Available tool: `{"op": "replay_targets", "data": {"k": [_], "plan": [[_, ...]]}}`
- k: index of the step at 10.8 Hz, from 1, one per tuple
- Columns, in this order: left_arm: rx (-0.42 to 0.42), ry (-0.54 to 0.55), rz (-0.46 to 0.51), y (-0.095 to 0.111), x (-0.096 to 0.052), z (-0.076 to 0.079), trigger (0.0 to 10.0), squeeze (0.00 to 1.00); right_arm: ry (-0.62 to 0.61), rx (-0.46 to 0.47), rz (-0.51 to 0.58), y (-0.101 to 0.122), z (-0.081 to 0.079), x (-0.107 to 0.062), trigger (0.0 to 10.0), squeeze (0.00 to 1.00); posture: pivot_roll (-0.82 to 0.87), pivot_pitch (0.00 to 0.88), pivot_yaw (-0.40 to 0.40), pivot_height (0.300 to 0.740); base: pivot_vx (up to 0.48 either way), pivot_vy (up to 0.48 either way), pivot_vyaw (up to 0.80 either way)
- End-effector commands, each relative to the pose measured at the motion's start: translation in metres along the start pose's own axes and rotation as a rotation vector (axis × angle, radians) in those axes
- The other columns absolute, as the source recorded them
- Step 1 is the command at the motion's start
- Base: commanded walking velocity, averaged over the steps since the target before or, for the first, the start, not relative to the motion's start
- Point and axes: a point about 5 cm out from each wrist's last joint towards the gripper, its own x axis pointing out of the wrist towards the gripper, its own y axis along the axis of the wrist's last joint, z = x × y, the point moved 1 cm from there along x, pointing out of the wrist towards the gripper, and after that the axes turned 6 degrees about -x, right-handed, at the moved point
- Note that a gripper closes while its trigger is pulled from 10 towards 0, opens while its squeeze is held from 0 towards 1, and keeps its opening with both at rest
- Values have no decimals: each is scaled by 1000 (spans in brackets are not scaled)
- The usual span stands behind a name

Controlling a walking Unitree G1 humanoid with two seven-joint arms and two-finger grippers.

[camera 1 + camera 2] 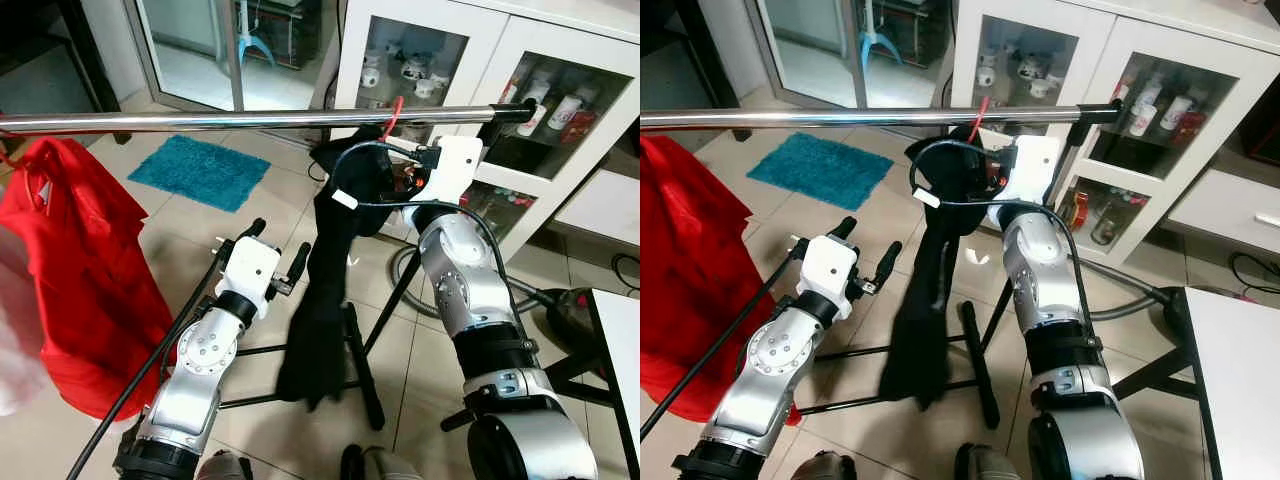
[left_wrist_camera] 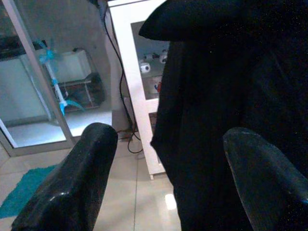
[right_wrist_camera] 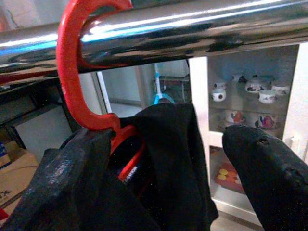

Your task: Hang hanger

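A red hanger point(image 3: 79, 79) hooks over a shiny silver rail point(image 1: 250, 120), carrying a plain black garment point(image 1: 325, 290). A bright red garment point(image 1: 75, 270) hangs further along the rail. A turquoise rug point(image 1: 200, 170) lies on the beige tiled floor point(image 1: 270, 220). The cabinet point(image 1: 500, 45) is white. Both silver arms end in black fingers on the left tool point(image 1: 275, 250) and the right tool point(image 3: 168, 178).

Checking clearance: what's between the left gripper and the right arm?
The black garment, hanging from the red hanger hooked over the rail, drops between the left gripper and the right arm; head views.
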Motion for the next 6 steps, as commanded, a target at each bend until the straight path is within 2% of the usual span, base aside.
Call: {"op": "replay_targets", "data": {"k": [1, 2, 3, 5, 6], "plan": [[4, -17, 0, 1, -1, 3, 10000, 0, -24, 4, 15, 8, 3, 5, 10000, 0, -16, 88, -55, 740, 0, 0, 0], [4, -18, -1, 1, -2, 3, 10000, 0, -29, -4, 6, 8, 3, 5, 10000, 0, -16, 88, -55, 740, 0, 0, 0], [5, -16, -2, 1, -2, 3, 10000, 0, -64, -74, -30, 5, 13, 1, 10000, 0, -16, 88, -55, 740, 0, 0, 0], [2, -14, -2, 0, -2, 3, 10000, 0, -190, -309, -92, -4, 48, -10, 10000, 0, -22, 90, -58, 740, 0, 0, 0], [1, -15, -1, 0, -2, 3, 10000, 0, -203, -327, -73, 2, 51, -12, 10000, 0, -29, 91, -56, 740, 0, 0, 0]]}}
